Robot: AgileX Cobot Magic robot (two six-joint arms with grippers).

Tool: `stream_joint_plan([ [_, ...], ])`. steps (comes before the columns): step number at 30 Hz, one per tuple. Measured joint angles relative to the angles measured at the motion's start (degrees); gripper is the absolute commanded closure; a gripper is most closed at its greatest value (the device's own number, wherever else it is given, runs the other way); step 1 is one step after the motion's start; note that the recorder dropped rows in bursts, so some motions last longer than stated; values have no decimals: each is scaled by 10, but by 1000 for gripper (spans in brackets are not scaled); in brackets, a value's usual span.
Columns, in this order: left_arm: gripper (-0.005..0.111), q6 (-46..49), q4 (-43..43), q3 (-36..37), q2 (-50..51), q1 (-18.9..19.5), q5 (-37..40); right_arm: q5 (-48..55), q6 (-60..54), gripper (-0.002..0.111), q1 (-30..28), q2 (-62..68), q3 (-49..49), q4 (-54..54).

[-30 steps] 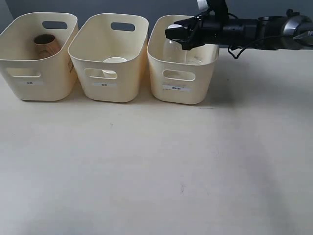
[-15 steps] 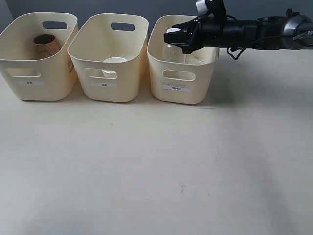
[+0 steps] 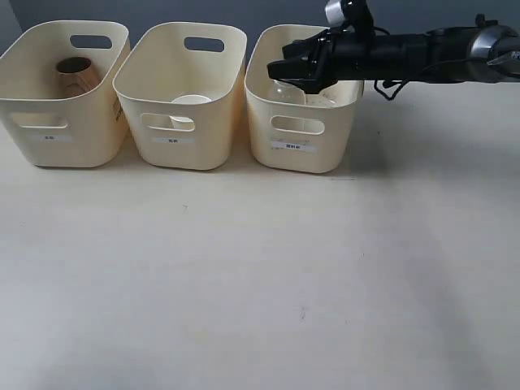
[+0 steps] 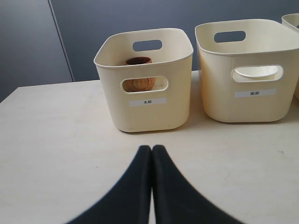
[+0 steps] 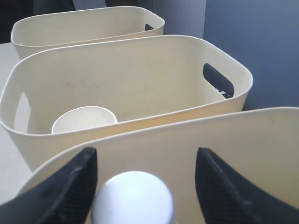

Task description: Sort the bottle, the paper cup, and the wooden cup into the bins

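Note:
The clear bottle (image 3: 289, 93) is inside the right bin (image 3: 302, 159), below its rim. My right gripper (image 3: 284, 68) hovers over that bin, open. In the right wrist view the bottle's white cap (image 5: 133, 197) sits between the spread fingers (image 5: 83, 173) of the right gripper (image 5: 145, 154), with a gap on one side. The white paper cup (image 3: 191, 101) stands in the middle bin (image 3: 174, 154), and the brown wooden cup (image 3: 75, 75) is in the left bin (image 3: 63, 151). My left gripper (image 4: 152, 148) is shut on nothing above the table, facing the left bin (image 4: 145, 112).
The three cream bins stand in a row along the far edge of the pale table (image 3: 260, 276). The right arm (image 3: 422, 55) reaches in from the right, above the right bin's rim. A dark grey wall (image 4: 93, 28) lies behind the bins.
The right gripper's fingers have spread, and the bottle has dropped from rim height down into the right bin. The arm itself has barely moved.

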Motion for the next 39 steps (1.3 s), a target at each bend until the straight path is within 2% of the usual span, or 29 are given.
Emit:
stream_joint_plan([
  [9, 107, 0, 0, 0, 0, 0, 0, 7, 19, 52, 0, -25, 0, -11],
  [10, 107, 0, 0, 0, 0, 0, 0, 9, 29, 56, 0, -34, 0, -15],
  [11, 107, 0, 0, 0, 0, 0, 0, 11, 44, 62, 0, -44, 0, -24],
  [14, 107, 0, 0, 0, 0, 0, 0, 14, 104, 108, -9, -78, 0, -63],
  [17, 107, 0, 0, 0, 0, 0, 0, 26, 139, 109, -29, -116, 5, -85],
  [21, 107, 0, 0, 0, 0, 0, 0, 30, 148, 109, -67, -177, 52, -61],
  [26, 107, 0, 0, 0, 0, 0, 0, 16, 99, 109, -128, -280, 178, -23],
  [33, 107, 0, 0, 0, 0, 0, 0, -75, 20, 109, -201, -483, 391, 45],
  [39, 107, 0, 0, 0, 0, 0, 0, -98, 64, 109, -212, -624, 448, 55],
])
